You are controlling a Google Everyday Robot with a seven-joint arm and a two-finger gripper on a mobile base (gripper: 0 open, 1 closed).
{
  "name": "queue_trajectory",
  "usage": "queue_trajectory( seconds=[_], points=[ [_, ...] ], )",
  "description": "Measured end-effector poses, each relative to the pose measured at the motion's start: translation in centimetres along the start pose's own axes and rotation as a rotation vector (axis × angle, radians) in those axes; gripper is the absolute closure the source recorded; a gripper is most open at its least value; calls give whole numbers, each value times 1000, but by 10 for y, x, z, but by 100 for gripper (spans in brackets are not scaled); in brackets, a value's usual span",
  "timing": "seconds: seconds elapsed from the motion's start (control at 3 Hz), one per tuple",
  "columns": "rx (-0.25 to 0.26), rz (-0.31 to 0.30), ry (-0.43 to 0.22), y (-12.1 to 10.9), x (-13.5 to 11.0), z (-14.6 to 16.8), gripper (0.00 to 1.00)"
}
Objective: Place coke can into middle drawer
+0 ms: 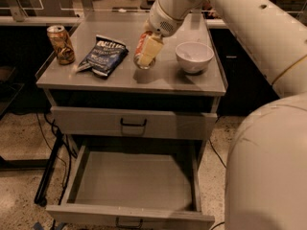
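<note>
The wide, shallow grey metal middle drawer (134, 181) is standing pulled fully out, below and in front of the white ceramic bowl (194, 56). Its flat floor is lying bare, evidently to receive the load. Above it, the grey closed drawer front (96, 121) with its dark handle is sitting flush under the tabletop (182, 83).

The cream two-finger gripper (145, 56) is working just left of the bowl, reaching down from the pale arm (230, 13). Its fingers (150, 49) are clamping the small red-orange coke can (139, 44) from the side. The can is leaning top-right, its lower end hanging close over its own shadow on the tabletop. Whether it is touching cannot be told. The hold appears suited to carrying it forward and down.

Further left of the bowl, a dark blue crinkled chip bag (104, 56) is lying flat. Farthest left, a brown-gold can (61, 44) is standing upright.
</note>
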State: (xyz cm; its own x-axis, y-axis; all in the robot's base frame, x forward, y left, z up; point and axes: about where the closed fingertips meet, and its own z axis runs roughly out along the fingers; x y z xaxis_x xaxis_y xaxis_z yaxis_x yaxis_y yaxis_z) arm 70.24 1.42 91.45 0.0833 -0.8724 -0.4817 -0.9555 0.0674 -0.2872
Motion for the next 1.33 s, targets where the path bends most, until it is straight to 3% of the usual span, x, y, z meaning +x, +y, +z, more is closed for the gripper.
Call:
queue_trajectory(
  seconds=[0.67,1.0,1.33],
  points=[
    [-22,48,-2,65,-7,-22,100],
    [-64,50,26,83,2,-6,100],
    [-60,50,23,81,1,-7,100]
  ],
)
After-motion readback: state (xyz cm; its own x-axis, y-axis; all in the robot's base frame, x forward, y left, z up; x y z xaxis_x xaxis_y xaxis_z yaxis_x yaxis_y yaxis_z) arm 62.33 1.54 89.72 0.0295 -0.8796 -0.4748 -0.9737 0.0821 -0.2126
